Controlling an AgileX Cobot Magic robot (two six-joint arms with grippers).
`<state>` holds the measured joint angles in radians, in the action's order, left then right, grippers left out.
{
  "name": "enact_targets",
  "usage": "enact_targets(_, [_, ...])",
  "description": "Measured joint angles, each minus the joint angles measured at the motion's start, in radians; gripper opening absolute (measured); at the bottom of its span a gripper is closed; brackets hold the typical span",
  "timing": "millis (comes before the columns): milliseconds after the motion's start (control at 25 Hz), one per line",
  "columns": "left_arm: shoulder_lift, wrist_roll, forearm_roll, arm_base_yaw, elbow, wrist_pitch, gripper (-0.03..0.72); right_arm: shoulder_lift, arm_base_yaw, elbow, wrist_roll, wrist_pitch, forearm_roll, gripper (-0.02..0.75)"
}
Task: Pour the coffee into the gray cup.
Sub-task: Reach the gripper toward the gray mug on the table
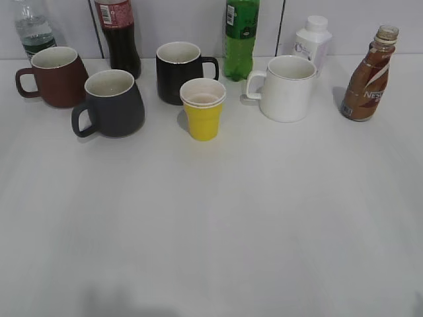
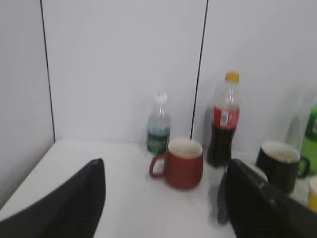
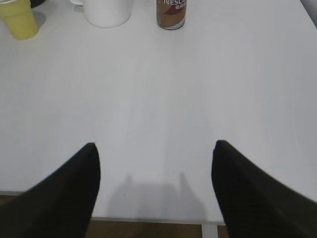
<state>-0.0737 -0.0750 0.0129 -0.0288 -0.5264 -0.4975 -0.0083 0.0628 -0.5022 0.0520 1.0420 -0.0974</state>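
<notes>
Two wide, empty pincers are seen; the upright coffee bottle [image 3: 171, 14] is placed ahead of the right pincer [image 3: 154, 191].

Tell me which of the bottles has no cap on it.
The coffee bottle at the far right, small, curvy and brown with white lettering: its mouth is open. The cola bottle, the water bottle and the white bottle show caps; the green bottle's top is out of view.
</notes>
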Motion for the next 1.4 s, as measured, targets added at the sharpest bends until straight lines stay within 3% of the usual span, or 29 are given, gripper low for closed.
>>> enact_targets(280, [-0.258, 0.000, -0.001, 0.000, 0.080, 0.451, 0.515, 0.000, 0.000, 0.000, 0.000, 0.000, 0.000, 0.548])
enact_targets(760, [-0.822, 0.000, 0.018, 0.011, 0.082, 0.913, 0.449, 0.000, 0.000, 0.000, 0.000, -0.001, 0.000, 0.548])
enact_targets(1160, [-1.168, 0.000, 0.056, 0.221, 0.083, 1.125, 0.448, 0.000, 0.000, 0.000, 0.000, 0.000, 0.000, 0.548])
enact_targets(1400, [-1.356, 0.000, 0.056, 0.276, 0.083, 1.214, 0.448, 0.000, 0.000, 0.000, 0.000, -0.001, 0.000, 0.548])
